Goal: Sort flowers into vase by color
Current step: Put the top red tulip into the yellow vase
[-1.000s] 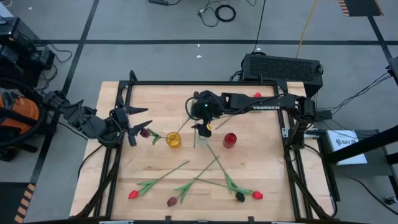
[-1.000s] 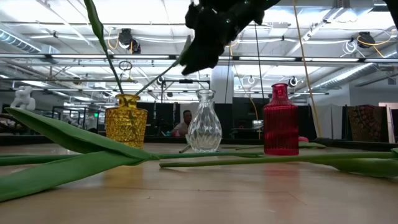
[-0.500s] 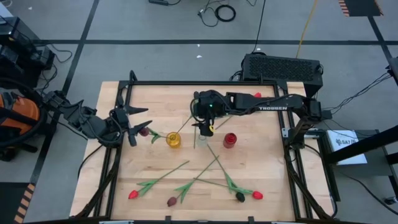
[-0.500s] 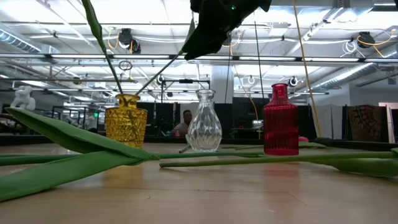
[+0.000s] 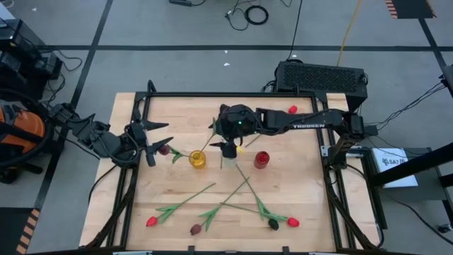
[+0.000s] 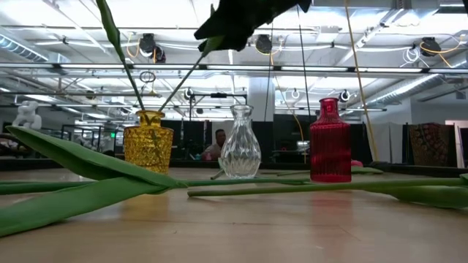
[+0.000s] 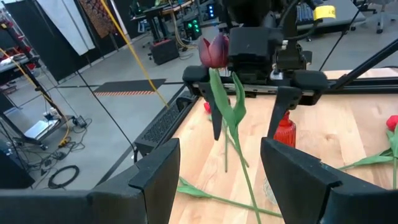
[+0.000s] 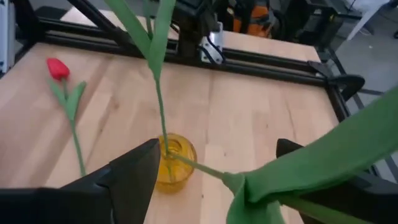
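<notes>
while tulip stems lean in the yellow vase [image 5: 197, 159], both hands wide: right hand [image 5: 228, 149] above, left hand [image 5: 154, 144] beside.

The clear vase [image 5: 228, 154] is mostly hidden under the right gripper [image 5: 228, 147] in the high view. In the low view, a stem [image 6: 117, 44] in the yellow vase [image 6: 148, 148] is cut off by the top edge, so its head colour cannot be told.

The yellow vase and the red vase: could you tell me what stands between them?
A clear glass vase stands between the yellow vase and the red vase, plain in the low view.
</notes>
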### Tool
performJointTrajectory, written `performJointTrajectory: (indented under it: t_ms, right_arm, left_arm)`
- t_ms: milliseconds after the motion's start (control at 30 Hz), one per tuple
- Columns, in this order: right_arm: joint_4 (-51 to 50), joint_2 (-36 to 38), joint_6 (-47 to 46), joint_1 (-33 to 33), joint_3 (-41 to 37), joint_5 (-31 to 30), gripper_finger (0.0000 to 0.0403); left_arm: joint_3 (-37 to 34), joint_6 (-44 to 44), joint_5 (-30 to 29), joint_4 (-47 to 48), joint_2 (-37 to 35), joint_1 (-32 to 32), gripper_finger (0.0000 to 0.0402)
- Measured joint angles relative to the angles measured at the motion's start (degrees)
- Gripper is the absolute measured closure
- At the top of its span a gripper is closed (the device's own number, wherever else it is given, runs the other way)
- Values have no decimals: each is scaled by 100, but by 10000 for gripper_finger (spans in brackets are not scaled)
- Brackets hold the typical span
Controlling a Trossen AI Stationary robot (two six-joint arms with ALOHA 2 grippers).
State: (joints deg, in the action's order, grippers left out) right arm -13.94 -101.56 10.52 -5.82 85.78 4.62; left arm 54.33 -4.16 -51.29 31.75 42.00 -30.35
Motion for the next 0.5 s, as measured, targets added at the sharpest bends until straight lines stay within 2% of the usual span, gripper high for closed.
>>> performJointTrajectory:
  t_ms: [100, 267, 433, 500]
  right_arm:
    - [-534, -26, -26, 3, -2, -169, 90]
    - [-1133, -33, -19, 102, -2, -892, 90]
    - [-1286, -29, 144, 239, -2, -1515, 90]
    - [-1295, 1, 224, 298, -2, -1492, 90]
  left_arm:
    - [0, -4, 0, 6, 0, 0, 172]
    - [0, -7, 0, 13, 0, 0, 172]
    - [0, -148, 0, 52, 4, 0, 172]
    - [-13, -151, 0, 34, 15, 0, 172]
